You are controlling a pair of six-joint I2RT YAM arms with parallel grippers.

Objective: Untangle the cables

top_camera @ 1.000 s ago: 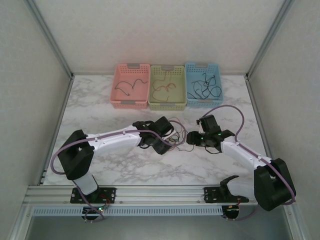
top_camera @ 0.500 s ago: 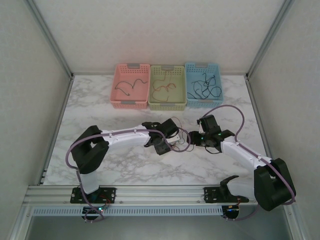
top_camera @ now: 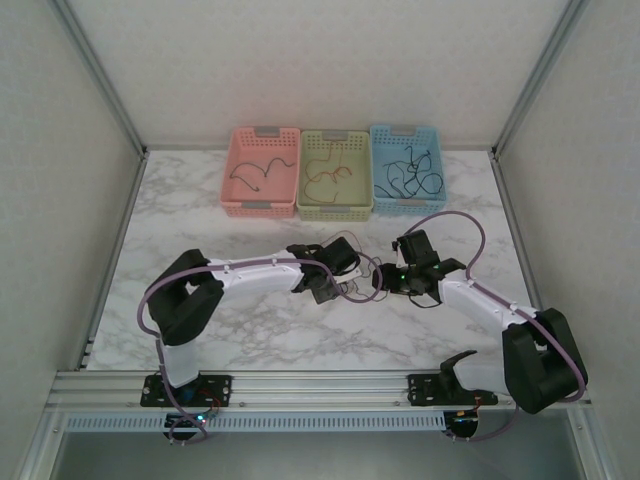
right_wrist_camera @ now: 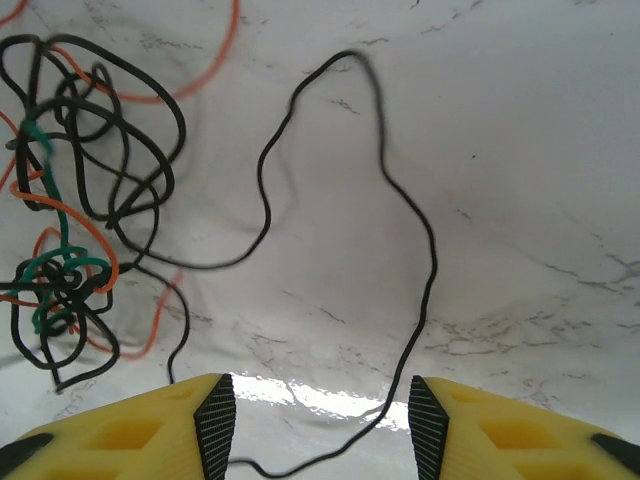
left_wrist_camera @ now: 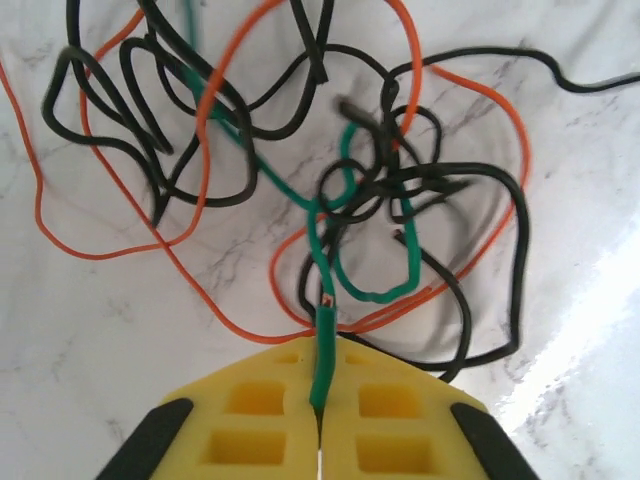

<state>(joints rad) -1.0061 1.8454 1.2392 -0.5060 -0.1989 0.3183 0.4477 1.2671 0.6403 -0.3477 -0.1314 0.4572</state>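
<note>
Cables (left_wrist_camera: 385,188) knot ahead of left gripper (left_wrist_camera: 320,430) | clamped on green cable (left_wrist_camera: 322,340) end, running straight into knot | right gripper (right_wrist_camera: 322,415) half-open, empty, astride black strand (right_wrist_camera: 432,265)

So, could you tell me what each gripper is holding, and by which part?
The left gripper pinches the thin green wire at its end, by the bare copper tip. The right gripper is open, holding nothing.
</note>
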